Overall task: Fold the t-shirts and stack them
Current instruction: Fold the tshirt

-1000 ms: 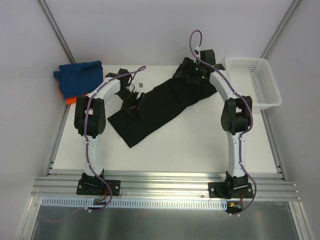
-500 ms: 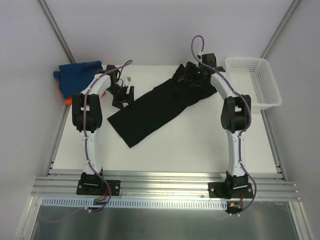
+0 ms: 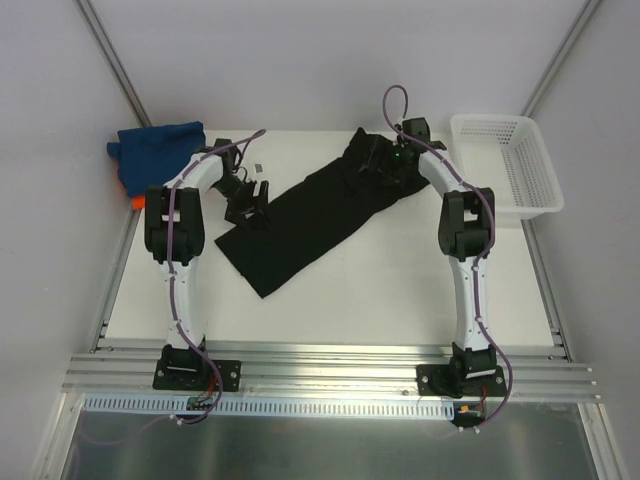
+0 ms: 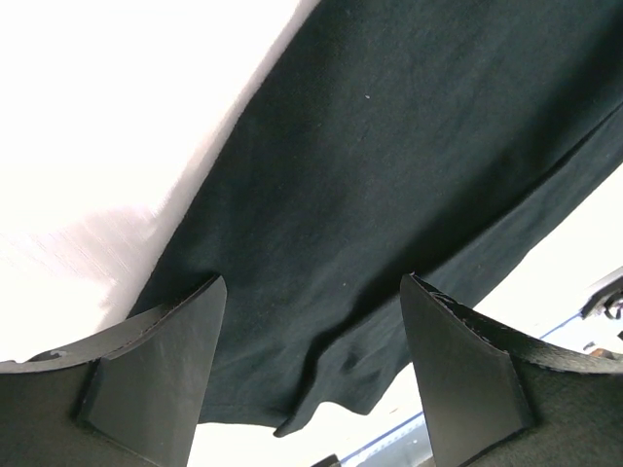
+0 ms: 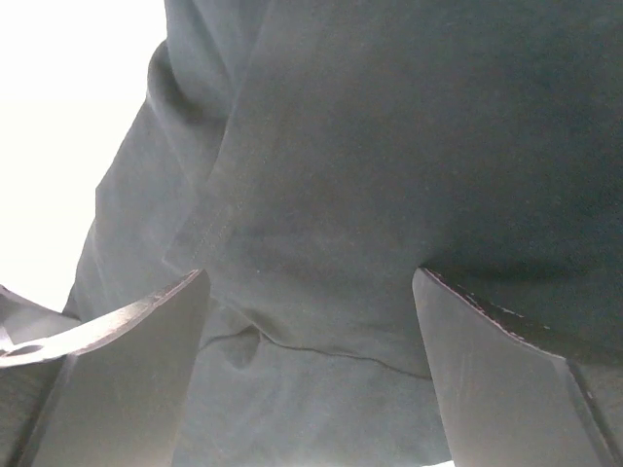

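The black t-shirt (image 3: 310, 215) lies in a long diagonal strip across the white table, its far right end bunched up. My left gripper (image 3: 248, 205) hangs open over the shirt's near left edge. In the left wrist view the black cloth (image 4: 389, 175) and its hem fill the space between the spread fingers (image 4: 156, 379). My right gripper (image 3: 375, 160) stands open over the bunched far end, and folds of dark cloth (image 5: 389, 146) show between its fingers (image 5: 506, 379). A blue t-shirt (image 3: 155, 150) lies on an orange one (image 3: 138, 201) at the back left corner.
A white mesh basket (image 3: 525, 190) stands at the back right edge of the table. Bare white tabletop (image 3: 380, 290) stretches in front of the black shirt. Metal frame rails (image 3: 330, 375) run along the table's near edge.
My left gripper pulled back off the black shirt toward the left. The right gripper came down over the bunched end. The shirt kept its shape.
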You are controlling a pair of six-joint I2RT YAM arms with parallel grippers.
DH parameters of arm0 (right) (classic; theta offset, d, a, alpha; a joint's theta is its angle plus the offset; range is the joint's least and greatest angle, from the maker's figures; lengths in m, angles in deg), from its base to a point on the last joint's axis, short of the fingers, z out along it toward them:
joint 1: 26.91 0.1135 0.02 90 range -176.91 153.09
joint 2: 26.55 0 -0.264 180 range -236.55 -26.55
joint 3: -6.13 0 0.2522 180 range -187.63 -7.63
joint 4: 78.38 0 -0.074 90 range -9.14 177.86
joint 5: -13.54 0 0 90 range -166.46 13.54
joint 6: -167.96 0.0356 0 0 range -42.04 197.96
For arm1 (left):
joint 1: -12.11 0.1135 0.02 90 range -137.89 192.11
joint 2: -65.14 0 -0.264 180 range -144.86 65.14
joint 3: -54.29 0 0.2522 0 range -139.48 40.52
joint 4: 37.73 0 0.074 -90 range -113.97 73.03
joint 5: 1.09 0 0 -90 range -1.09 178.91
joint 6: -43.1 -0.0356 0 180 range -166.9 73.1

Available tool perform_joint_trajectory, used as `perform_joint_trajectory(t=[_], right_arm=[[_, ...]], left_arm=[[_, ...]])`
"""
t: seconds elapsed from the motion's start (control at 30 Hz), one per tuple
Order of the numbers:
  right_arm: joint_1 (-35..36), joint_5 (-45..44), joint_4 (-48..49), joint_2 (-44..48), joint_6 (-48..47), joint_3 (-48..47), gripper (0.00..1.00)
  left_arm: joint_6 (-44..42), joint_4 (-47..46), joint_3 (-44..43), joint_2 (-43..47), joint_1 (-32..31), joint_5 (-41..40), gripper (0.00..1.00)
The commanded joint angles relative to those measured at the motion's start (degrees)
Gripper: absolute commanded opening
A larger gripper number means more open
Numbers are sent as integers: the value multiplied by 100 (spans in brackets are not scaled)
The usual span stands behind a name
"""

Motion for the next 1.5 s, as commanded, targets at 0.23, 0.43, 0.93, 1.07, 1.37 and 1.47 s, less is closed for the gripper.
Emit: perform_joint_trajectory(t=[0.23,0.43,0.93,1.07,1.37,1.47], right_arm=[[-33,20,139,-464,254,-652,90],[20,116,235,-535,342,-801,90],[178,152,429,-781,491,-1241,90],[249,151,464,-816,439,-1390,90],[389,196,456,-53,157,-1136,90],[354,213,394,308,105,-846,90]], left_arm=[[35,295,1501,835,-93,29,74],[140,295,2073,1257,-471,266,75],[536,58,3312,2311,-1684,495,75],[580,-101,3515,2541,-2026,408,76],[177,-22,2777,2919,-2098,-366,76],[105,-22,2557,2831,-1975,-550,76]])
